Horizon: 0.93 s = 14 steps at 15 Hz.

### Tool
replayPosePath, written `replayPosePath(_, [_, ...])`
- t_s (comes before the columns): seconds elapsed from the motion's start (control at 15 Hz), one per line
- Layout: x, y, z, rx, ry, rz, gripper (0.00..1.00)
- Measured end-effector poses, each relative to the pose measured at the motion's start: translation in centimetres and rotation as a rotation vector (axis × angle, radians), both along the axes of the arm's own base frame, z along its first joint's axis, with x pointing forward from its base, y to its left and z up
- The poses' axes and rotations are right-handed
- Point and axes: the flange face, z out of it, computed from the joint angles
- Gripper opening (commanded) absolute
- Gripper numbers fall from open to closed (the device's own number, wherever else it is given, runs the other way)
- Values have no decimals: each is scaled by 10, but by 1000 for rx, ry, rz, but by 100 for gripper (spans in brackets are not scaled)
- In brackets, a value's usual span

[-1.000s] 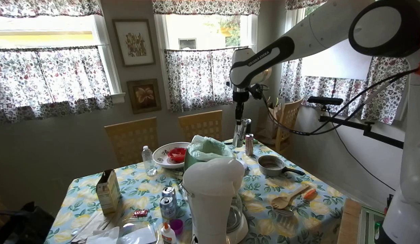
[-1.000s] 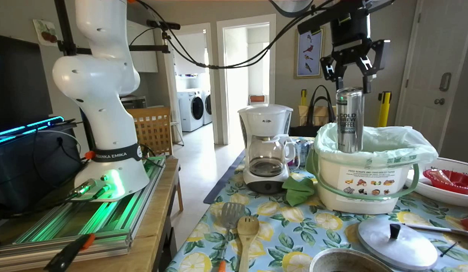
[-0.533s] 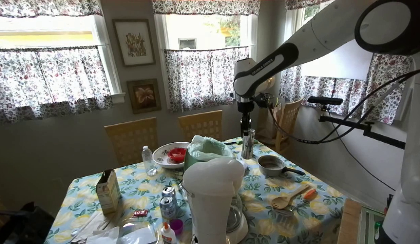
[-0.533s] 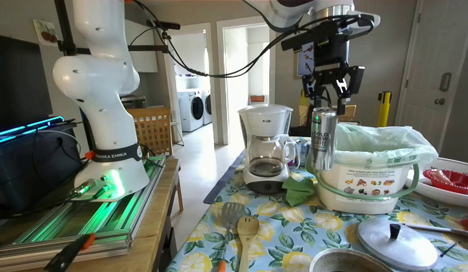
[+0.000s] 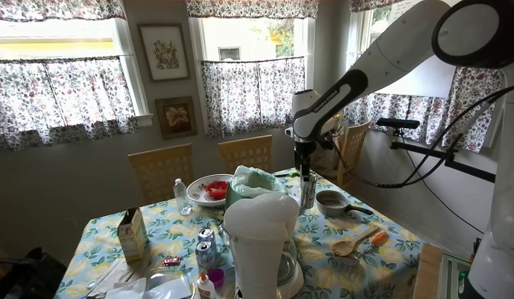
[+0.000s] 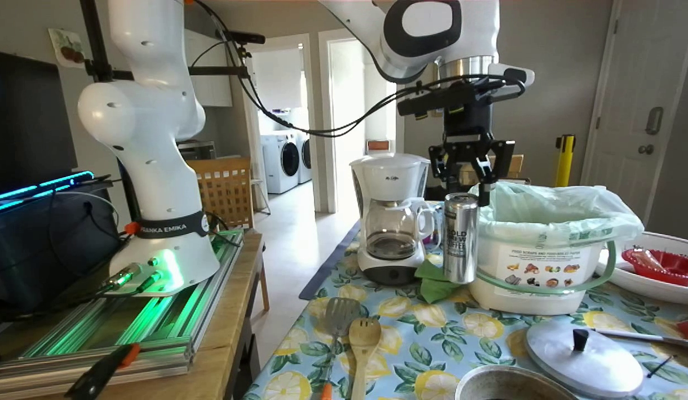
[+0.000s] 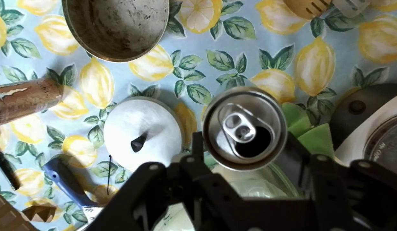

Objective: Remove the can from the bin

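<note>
The can is a tall silver coffee can (image 6: pixel 459 239), upright and outside the bin. It also shows in an exterior view (image 5: pixel 308 193). In the wrist view its opened top with pull tab (image 7: pixel 245 128) sits between my fingers. My gripper (image 6: pixel 467 191) is shut on its upper part, one finger on each side. The can hangs a little above the table. The bin is a white tub (image 6: pixel 522 297) with a pale green liner (image 6: pixel 549 214), just beside and behind the can. In an exterior view the coffee maker hides part of the bin.
A white coffee maker (image 6: pixel 391 222) stands beside the bin, with a green cloth (image 6: pixel 433 286) between them. A saucepan (image 7: pixel 118 25), its lid (image 7: pixel 144 128), a spatula (image 6: pixel 341 316) and a wooden fork (image 6: pixel 364 339) lie nearby. A pinkish can (image 7: pixel 25 101) stands past the lid.
My gripper has carried the can down from rim height at the bin and toward the coffee maker side. The can now hangs lower beside the bin. The bin has not moved.
</note>
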Motion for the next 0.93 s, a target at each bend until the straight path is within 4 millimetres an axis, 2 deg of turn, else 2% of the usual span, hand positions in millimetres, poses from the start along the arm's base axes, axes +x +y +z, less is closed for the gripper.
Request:
replayPosePath(0.33, [-9, -3, -38, 4, 0, 5, 35])
replayPosePath(0.93, [5, -7, -85, -14, -67, 39, 35])
